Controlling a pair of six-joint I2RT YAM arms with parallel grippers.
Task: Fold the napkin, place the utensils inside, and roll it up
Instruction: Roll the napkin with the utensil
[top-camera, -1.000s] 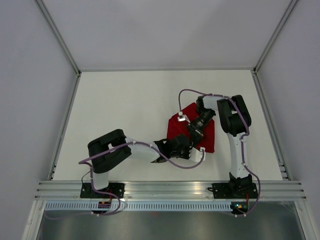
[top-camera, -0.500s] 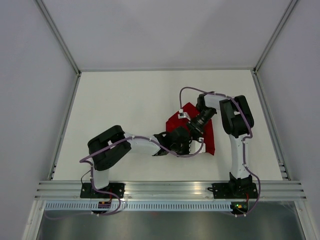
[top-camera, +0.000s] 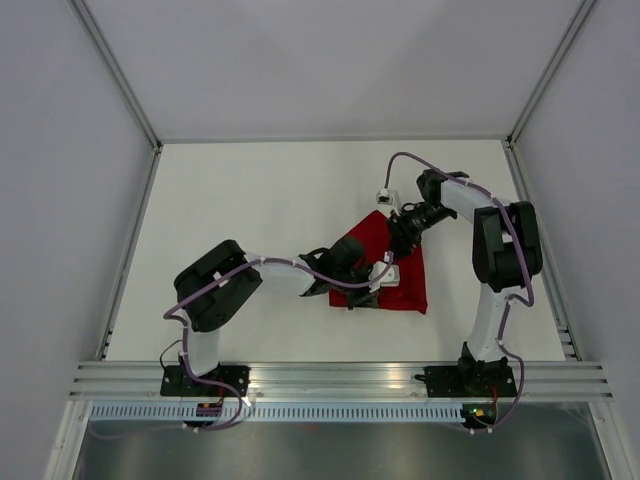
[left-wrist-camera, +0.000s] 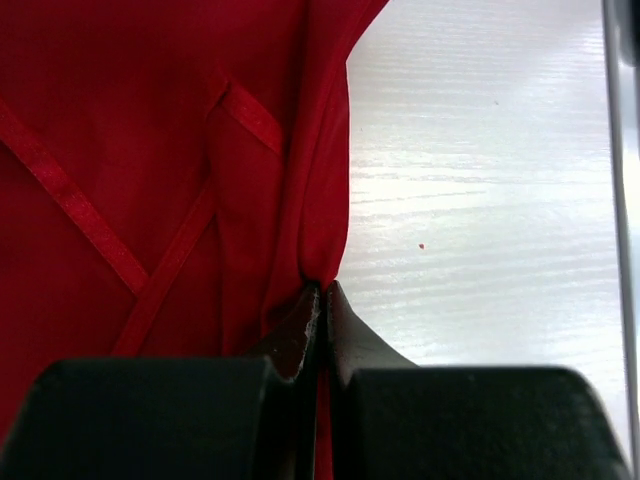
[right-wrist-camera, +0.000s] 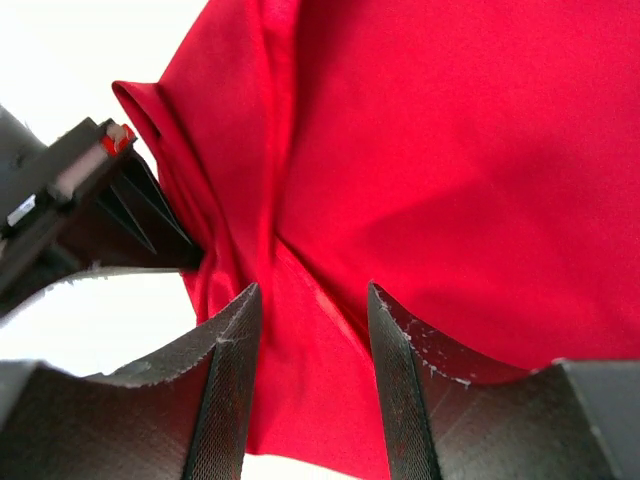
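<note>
White tabletop (top-camera: 250, 200) walled in pale grey panels, with the red napkin (top-camera: 405, 285) lying crumpled on it.

The left arm stretches low from its base towards the napkin. Its left end effector (top-camera: 372, 284) sits at the napkin's left edge with its wrist turned towards the cloth. In the left wrist view this end effector (left-wrist-camera: 322, 290) is pressed together, clamped on a gathered fold of the napkin (left-wrist-camera: 150, 150), whose hems cross just left of the pinch.

The right arm stands tall beside the napkin, its elbow bent and its forearm angling back over the napkin's far corner. The right end effector (top-camera: 405, 232) hangs there with its fingers spread apart, and the napkin (right-wrist-camera: 450, 150) shows between them. Whether the fingers (right-wrist-camera: 235, 350) touch the cloth cannot be told.

Purple cables (top-camera: 400, 165) loop along both arms. An aluminium rail (top-camera: 340, 378) runs along the tabletop's near edge, well apart from the napkin. A small white patch (right-wrist-camera: 22, 212) on the left end effector is too blurred to read.
</note>
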